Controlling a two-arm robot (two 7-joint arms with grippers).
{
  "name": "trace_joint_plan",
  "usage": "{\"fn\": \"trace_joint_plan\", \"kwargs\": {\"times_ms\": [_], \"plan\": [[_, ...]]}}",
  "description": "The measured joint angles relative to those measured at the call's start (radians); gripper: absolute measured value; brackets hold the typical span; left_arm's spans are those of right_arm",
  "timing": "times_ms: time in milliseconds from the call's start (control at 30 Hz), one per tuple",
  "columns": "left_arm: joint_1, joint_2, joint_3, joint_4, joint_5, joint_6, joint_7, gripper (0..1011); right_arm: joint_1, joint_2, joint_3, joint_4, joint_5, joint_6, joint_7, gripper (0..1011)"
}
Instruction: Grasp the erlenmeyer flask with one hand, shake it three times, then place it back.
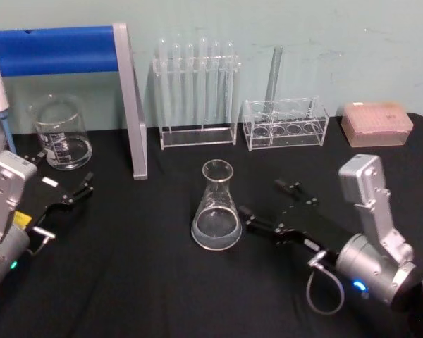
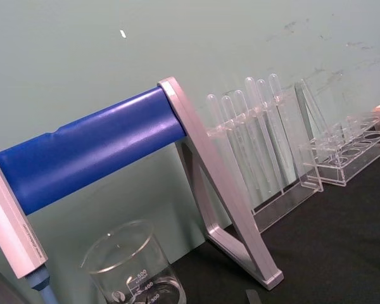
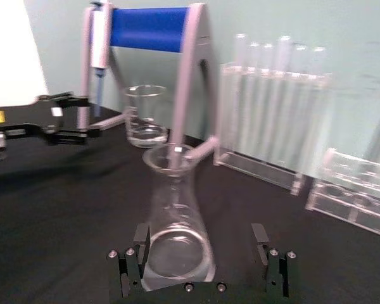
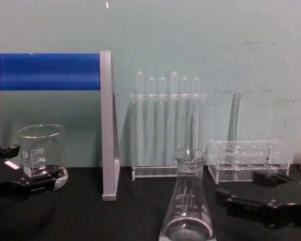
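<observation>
Right pincer [image 1: 262, 198] lies low over the desk [image 1: 148, 274] on the robot's right, jaws spread wide and holding nothing. Its nearer finger [image 1: 251, 215] ends just beside the lower wall of the erlenmeyer flask [image 1: 216, 210]; whether they touch cannot be told. The other finger stands apart from the glass.

The flask stands upright near the middle of the black desk, with a little clear liquid in its base. Bare desk lies on the flask's left and near sides.

Along the back edge, well behind the flask, stand a tall test tube rack [image 1: 196, 95], a low rack [image 1: 285, 125] and, at the right corner, a pink box [image 1: 377, 124].

At the left are a blue-barred stand [image 1: 130, 105] and a beaker [image 1: 60, 134]. Left pincer [image 1: 62, 173] rests just beside the beaker, jaws apart, gripping nothing.
</observation>
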Motion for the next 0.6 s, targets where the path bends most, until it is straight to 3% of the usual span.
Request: {"fn": "trace_joint_plan", "kwargs": {"times_ms": [167, 333, 533, 567, 600], "plan": [[0.0, 0.0, 0.0, 0.0, 0.0, 0.0, 0.0, 1001, -0.009, 0.002, 0.053, 0.0, -0.012, -0.008, -0.054, 1003], [0.0, 0.0, 0.0, 0.0, 0.0, 0.0, 0.0, 1001, 0.009, -0.007, 0.08, 0.022, -0.05, -0.021, -0.098, 1003], [0.0, 0.0, 0.0, 0.0, 0.0, 0.0, 0.0, 1001, 0.07, -0.031, 0.089, 0.082, -0.168, -0.055, -0.189, 1003], [0.0, 0.0, 0.0, 0.0, 0.0, 0.0, 0.0, 1001, 0.087, -0.035, 0.08, 0.098, -0.217, -0.073, -0.217, 1003], [0.0, 0.0, 0.0, 0.0, 0.0, 0.0, 0.0, 1001, 0.095, -0.036, 0.075, 0.105, -0.236, -0.08, -0.227, 1003]]}}
